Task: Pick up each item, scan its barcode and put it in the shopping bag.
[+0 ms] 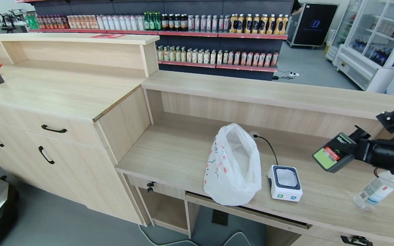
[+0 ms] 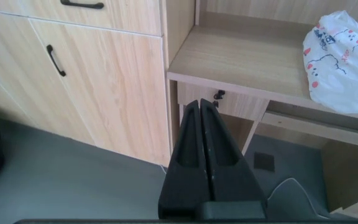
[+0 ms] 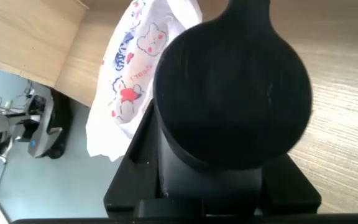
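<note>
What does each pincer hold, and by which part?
Right pincer grips the dark, green-faced container by its arm-side end; left pincer is shut, empty.

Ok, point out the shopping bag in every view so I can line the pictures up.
Head view: shopping bag stands open on the lower counter, beside the barcode scanner; the right gripper holds a green package farther right.
Left wrist view: bag on the counter, beyond the shut left gripper.
Right wrist view: bag at the counter's edge.
Shared landmark: the counter's front edge.
</note>
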Controlling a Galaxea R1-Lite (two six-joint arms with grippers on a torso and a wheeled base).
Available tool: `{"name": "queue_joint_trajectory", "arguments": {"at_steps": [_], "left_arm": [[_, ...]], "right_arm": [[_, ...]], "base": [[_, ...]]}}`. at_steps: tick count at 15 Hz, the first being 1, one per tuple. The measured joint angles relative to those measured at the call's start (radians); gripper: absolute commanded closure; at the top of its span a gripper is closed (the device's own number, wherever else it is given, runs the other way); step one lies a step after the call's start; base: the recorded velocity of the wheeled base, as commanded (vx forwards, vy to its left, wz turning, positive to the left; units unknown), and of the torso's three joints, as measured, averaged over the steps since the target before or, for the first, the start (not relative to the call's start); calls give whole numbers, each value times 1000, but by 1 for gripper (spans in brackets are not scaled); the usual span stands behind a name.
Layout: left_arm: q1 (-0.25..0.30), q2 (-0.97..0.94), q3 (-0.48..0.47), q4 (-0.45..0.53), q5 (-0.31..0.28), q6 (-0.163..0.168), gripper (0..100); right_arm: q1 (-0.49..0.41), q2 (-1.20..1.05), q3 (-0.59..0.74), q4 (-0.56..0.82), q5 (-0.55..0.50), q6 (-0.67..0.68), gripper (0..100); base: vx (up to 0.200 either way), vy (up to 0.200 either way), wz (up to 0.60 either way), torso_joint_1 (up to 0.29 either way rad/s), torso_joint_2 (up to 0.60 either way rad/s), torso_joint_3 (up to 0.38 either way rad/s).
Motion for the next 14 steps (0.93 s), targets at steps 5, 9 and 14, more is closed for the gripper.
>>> {"name": "queue_joint_trajectory", "arguments": {"at_steps": [5, 9, 14], "left_arm": [[0, 0, 0, 0, 0, 0, 100], [0, 0, 0, 0, 0, 0, 100], [0, 0, 0, 0, 0, 0, 100]], "right_arm": [[-8, 123, 0, -48, -50, -92, 100], [16, 169, 21, -87, -54, -90, 100], [36, 233, 39, -234, -22, -79, 100]], "base": [[0, 0, 0, 0, 0, 0], [0, 0, 0, 0, 0, 0], [0, 0, 0, 0, 0, 0]]}}
